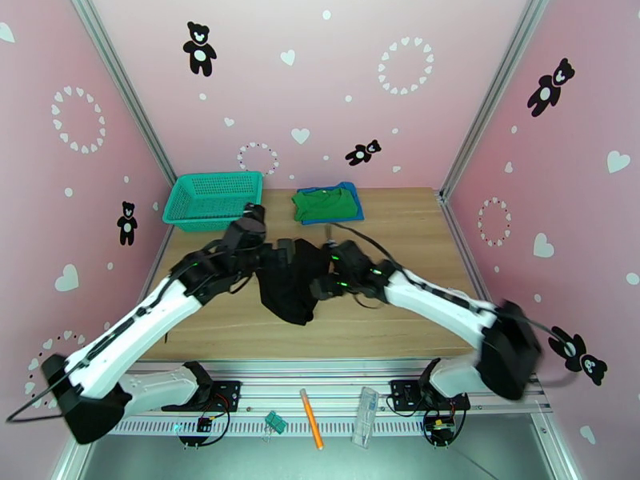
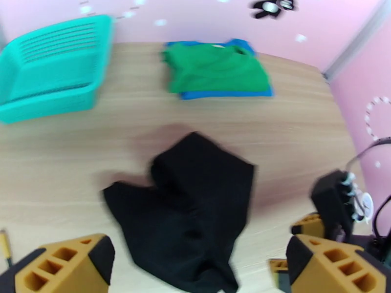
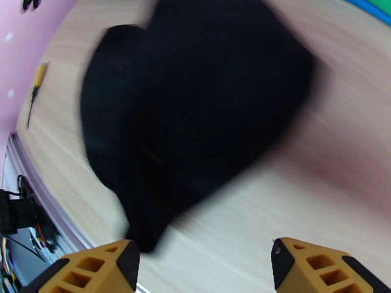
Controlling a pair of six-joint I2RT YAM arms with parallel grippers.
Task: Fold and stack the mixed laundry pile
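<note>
A crumpled black garment (image 1: 290, 283) lies mid-table; it also shows in the left wrist view (image 2: 195, 211) and, blurred, in the right wrist view (image 3: 195, 103). At the back, a folded green garment (image 1: 324, 203) (image 2: 215, 69) rests on a folded blue shirt (image 1: 357, 211) (image 2: 227, 94). My left gripper (image 1: 278, 254) (image 2: 198, 252) hangs open over the black garment's left side, with nothing between its fingers (image 2: 73, 264). My right gripper (image 1: 322, 286) (image 3: 205, 260) stands open at the garment's right side, apart from the cloth.
A teal mesh basket (image 1: 212, 198) (image 2: 49, 69) stands at the back left corner. A thin yellow-handled tool (image 3: 37, 79) lies near the table's front left edge. Pink walls close in on three sides. Bare wood lies to the right of the black garment.
</note>
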